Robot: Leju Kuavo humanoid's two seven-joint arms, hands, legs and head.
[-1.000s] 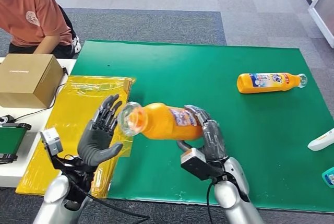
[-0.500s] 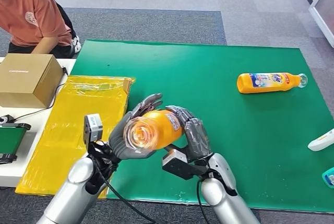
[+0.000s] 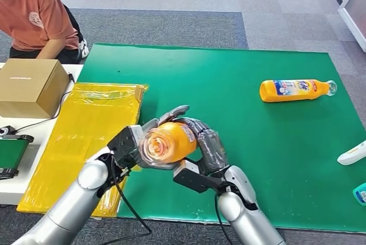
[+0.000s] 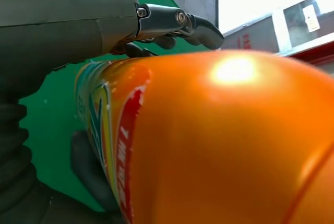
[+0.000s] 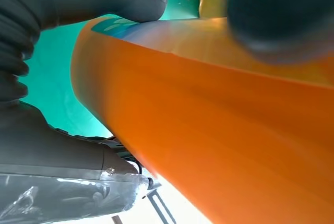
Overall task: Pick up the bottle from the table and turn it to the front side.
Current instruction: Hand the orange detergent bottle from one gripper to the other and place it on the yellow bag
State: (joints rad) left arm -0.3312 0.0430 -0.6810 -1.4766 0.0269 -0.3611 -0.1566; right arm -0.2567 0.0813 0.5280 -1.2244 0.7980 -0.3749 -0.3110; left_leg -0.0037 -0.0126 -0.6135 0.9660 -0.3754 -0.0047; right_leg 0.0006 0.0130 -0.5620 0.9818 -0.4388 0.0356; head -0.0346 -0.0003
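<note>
Pickup done: orange bottle [image 3: 170, 141] off the green mat [image 3: 242, 159], lifted above its near-left part, lying roughly level, clear cap end aimed toward the head cam. Held from both sides: right hand [image 3: 209, 148] wrapped round the body w/ fingers over the label area, left hand [image 3: 144, 145] closed round the cap-side shoulder. Left wrist view confirms fingers [image 4: 173, 23] over the top of the bottle, label [image 4: 106, 135] partly in sight. Turn to front side judged mid-way or just starting; can't tell from here which face is up. Left to do: finish rotation, prob. set down.

Around, big to small: yellow plastic sheet [image 3: 78, 136] just left of mat, cardboard box [image 3: 30, 85] beyond it, person in orange shirt [image 3: 36, 13] behind box, second orange bottle [image 3: 295, 89] lying far right, well apart. Nothing blocking the turn.
</note>
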